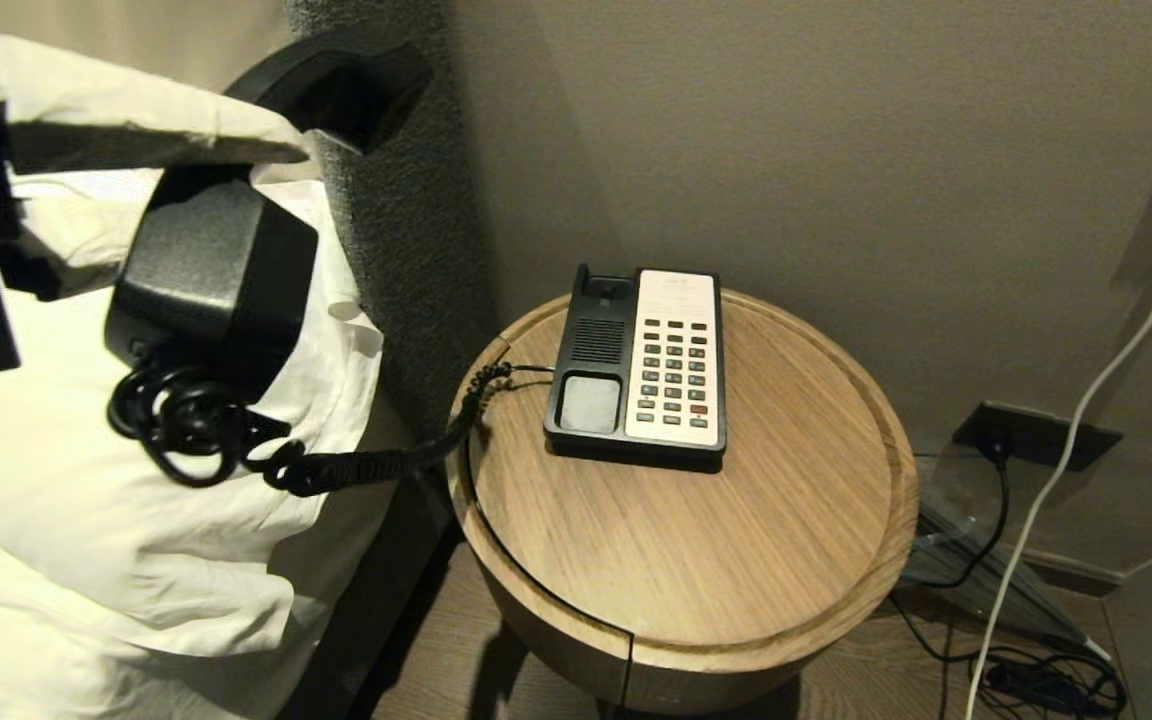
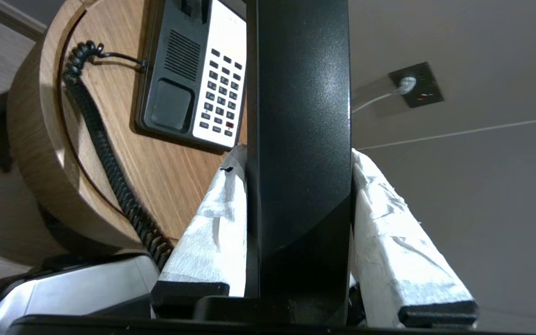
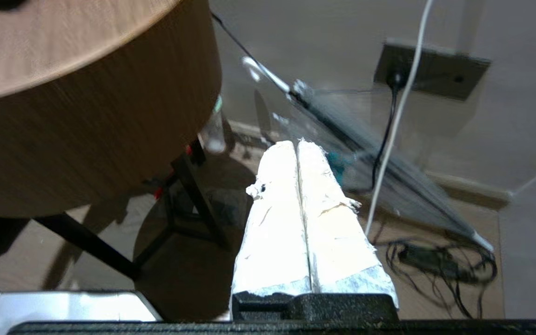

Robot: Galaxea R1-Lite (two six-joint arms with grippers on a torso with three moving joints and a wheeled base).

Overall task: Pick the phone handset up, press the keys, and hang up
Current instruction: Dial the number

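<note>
The phone handset [image 1: 211, 275] hangs in the air at the far left, well off the phone base [image 1: 591, 400], with my left gripper [image 1: 236, 160] shut on it. In the left wrist view the white-wrapped fingers [image 2: 212, 223] press on both sides of the black phone handset [image 2: 300, 116]. Its coiled cord [image 1: 366, 465] droops from the lower end back to the base. The base stands on the round wooden table [image 1: 736, 540], cradle empty, keys [image 1: 676, 375] uncovered. My right gripper [image 3: 298, 144] is shut and empty, hanging low beside the table.
White pillows [image 1: 86, 540] and a grey headboard [image 1: 406, 220] lie left of the table. A wall socket [image 1: 1036, 435], a white cable [image 1: 1066, 460] and a clear panel [image 1: 976, 570] leaning on the wall are at the right.
</note>
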